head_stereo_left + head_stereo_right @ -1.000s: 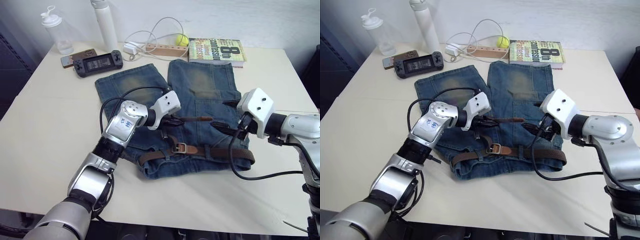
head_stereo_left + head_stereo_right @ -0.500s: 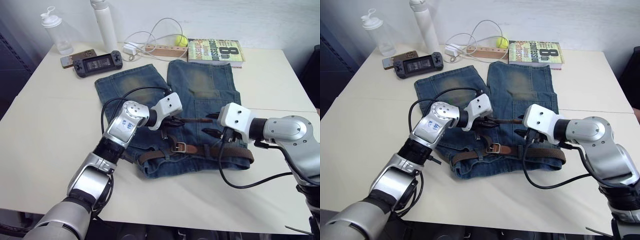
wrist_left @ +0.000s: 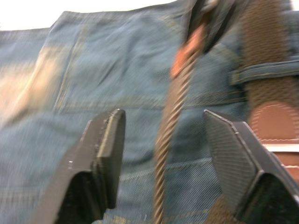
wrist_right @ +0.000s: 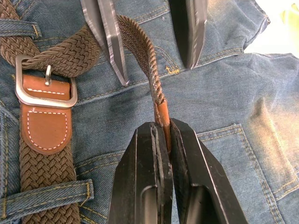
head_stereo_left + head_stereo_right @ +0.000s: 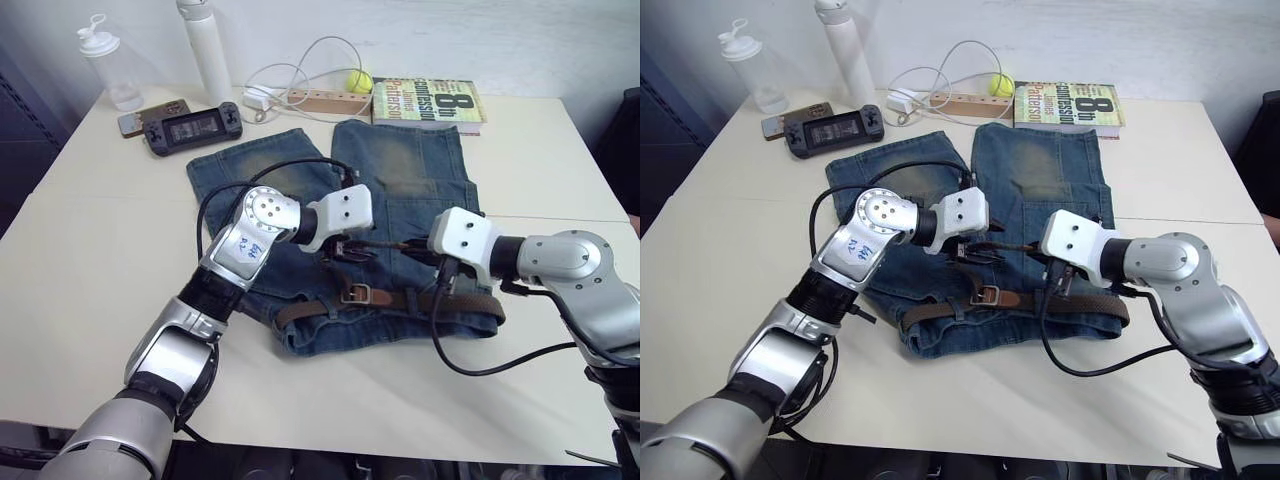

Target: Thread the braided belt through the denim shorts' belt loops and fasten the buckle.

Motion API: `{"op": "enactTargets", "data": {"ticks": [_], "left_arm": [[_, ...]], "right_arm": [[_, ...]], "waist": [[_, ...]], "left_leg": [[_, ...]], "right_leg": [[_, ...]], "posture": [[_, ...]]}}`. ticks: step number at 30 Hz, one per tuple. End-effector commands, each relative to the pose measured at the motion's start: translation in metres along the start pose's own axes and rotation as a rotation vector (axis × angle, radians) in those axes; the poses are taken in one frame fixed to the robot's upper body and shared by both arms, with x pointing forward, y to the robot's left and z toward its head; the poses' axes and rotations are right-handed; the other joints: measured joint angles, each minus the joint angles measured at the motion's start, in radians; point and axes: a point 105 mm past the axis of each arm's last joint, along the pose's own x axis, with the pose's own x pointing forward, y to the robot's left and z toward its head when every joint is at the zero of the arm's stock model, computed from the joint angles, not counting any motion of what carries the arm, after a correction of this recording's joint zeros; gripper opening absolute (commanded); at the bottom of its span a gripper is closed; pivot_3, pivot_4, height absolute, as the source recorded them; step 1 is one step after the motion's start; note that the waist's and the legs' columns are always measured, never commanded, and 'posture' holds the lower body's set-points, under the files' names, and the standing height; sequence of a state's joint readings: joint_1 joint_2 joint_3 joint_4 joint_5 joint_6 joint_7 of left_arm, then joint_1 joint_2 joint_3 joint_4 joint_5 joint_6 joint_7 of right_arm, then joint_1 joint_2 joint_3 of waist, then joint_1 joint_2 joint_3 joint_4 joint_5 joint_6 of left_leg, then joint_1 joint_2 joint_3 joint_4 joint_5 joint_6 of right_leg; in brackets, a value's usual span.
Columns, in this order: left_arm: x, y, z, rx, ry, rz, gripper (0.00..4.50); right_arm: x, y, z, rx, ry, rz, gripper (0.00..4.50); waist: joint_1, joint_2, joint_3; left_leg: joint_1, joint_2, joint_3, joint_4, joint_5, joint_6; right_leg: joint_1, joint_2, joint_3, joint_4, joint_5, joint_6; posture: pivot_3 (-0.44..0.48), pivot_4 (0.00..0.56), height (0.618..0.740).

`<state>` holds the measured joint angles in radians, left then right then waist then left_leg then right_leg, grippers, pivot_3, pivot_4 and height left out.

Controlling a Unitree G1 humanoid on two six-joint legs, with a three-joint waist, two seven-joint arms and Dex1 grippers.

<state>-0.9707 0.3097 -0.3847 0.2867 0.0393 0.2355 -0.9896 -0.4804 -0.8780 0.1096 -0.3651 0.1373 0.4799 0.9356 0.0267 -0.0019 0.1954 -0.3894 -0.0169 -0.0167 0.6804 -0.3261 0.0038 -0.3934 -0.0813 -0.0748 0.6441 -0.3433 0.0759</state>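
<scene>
Belt (image 4: 46, 175) lies along the waistband of the shorts (image 5: 400, 170) through the loops (image 4: 44, 196), its buckle (image 4: 45, 88) already around the strap. Its free tail rises off the denim and runs crosswise between my two arms. My right gripper (image 4: 164, 135) is clamped on the leather tip; my left gripper (image 3: 163, 135) stands wide apart, straddling that tail without touching it, the nearer one to regrasp.

A home or office desk: cream table (image 5: 90, 270), far handheld game console (image 5: 192, 127), paperback book (image 5: 430, 100), wooden power strip (image 5: 322, 100).
</scene>
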Motion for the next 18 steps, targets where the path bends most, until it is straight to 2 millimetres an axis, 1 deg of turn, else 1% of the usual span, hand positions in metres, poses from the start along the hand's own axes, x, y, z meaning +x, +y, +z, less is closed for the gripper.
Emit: {"op": "enactTargets", "data": {"ticks": [1, 6, 8, 9, 10, 11, 12, 14, 15, 18], "left_arm": [[0.004, 0.001, 0.021, 0.075, -0.054, -0.011, 2.78], [0.007, 0.001, 0.011, 0.069, -0.034, -0.013, 2.78], [0.008, 0.003, 0.01, 0.065, -0.034, -0.007, 2.26], [0.008, 0.004, 0.009, 0.059, -0.035, -0.005, 2.14], [0.008, 0.004, 0.009, 0.056, -0.034, -0.004, 1.78], [0.008, 0.006, 0.008, 0.056, -0.033, -0.001, 1.28], [0.008, 0.007, 0.008, 0.054, -0.033, -0.001, 1.05], [0.007, 0.008, 0.008, 0.053, -0.036, -0.001, 0.18], [0.007, 0.009, 0.009, 0.05, -0.043, 0.001, 0.03], [0.008, 0.01, 0.011, 0.032, -0.064, -0.007, 0.03]], "right_arm": [[-0.003, -0.004, 0.008, -0.03, -0.023, -0.029, 0.0], [-0.005, -0.005, 0.008, -0.032, -0.02, -0.037, 0.0], [-0.006, -0.005, 0.009, -0.032, -0.02, -0.038, 0.0], [-0.007, -0.005, 0.009, -0.029, -0.023, -0.038, 0.0], [-0.007, -0.005, 0.009, -0.028, -0.024, -0.038, 0.0], [-0.007, -0.005, 0.01, -0.026, -0.025, -0.037, 0.0], [-0.007, -0.005, 0.01, -0.024, -0.026, -0.037, 0.0], [-0.008, -0.005, 0.01, -0.021, -0.027, -0.037, 0.0], [-0.008, -0.004, 0.01, -0.018, -0.027, -0.037, 0.0], [-0.009, -0.007, 0.011, -0.006, -0.031, -0.066, 0.0]], "waist": [[0.0, 0.0, 0.0], [-0.003, 0.0, 0.0], [-0.003, 0.0, 0.0], [-0.003, 0.0, 0.0], [-0.002, 0.0, 0.0], [-0.001, 0.0, 0.0], [-0.001, 0.0, 0.0], [-0.001, 0.0, 0.0], [-0.001, 0.0, 0.0], [-0.002, 0.0, 0.0]], "left_leg": [[0.0, 0.0, 0.0, 0.0, 0.0, 0.0], [0.0, 0.0, 0.0, 0.001, 0.0, 0.0], [0.0, 0.0, 0.0, 0.001, 0.0, 0.0], [0.0, 0.0, 0.0, 0.001, 0.0, 0.0], [0.0, 0.0, 0.0, 0.001, 0.0, 0.0], [0.0, 0.0, 0.0, 0.002, 0.0, 0.0], [0.0, 0.0, 0.0, 0.002, 0.0, 0.0], [0.0, 0.0, 0.0, 0.002, 0.0, 0.001], [0.0, 0.0, 0.0, 0.002, 0.0, 0.001], [0.0, 0.0, 0.0, 0.002, 0.0, 0.001]], "right_leg": [[0.0, 0.0, 0.0, 0.0, 0.0, 0.0], [0.0, 0.0, 0.0, 0.001, 0.0, 0.0], [0.0, 0.0, 0.001, 0.002, 0.0, 0.0], [0.0, 0.0, 0.001, 0.002, 0.0, 0.0], [0.0, 0.0, 0.001, 0.002, 0.0, 0.0], [0.0, 0.0, 0.001, 0.003, 0.0, 0.0], [0.0, 0.0, 0.001, 0.003, 0.0, 0.0], [0.0, 0.0, 0.001, 0.003, 0.0, 0.0], [0.0, 0.0, 0.001, 0.003, 0.0, 0.0], [0.0, 0.0, 0.001, 0.003, 0.0, 0.0]], "posture": [[0.0, 0.15, 0.735], [0.0, 0.15, 0.735], [0.0, 0.15, 0.735], [0.0, 0.15, 0.735], [0.0, 0.15, 0.735], [0.0, 0.15, 0.735], [0.0, 0.15, 0.735], [0.0, 0.15, 0.735], [0.0, 0.15, 0.735], [0.0, 0.15, 0.735]]}}
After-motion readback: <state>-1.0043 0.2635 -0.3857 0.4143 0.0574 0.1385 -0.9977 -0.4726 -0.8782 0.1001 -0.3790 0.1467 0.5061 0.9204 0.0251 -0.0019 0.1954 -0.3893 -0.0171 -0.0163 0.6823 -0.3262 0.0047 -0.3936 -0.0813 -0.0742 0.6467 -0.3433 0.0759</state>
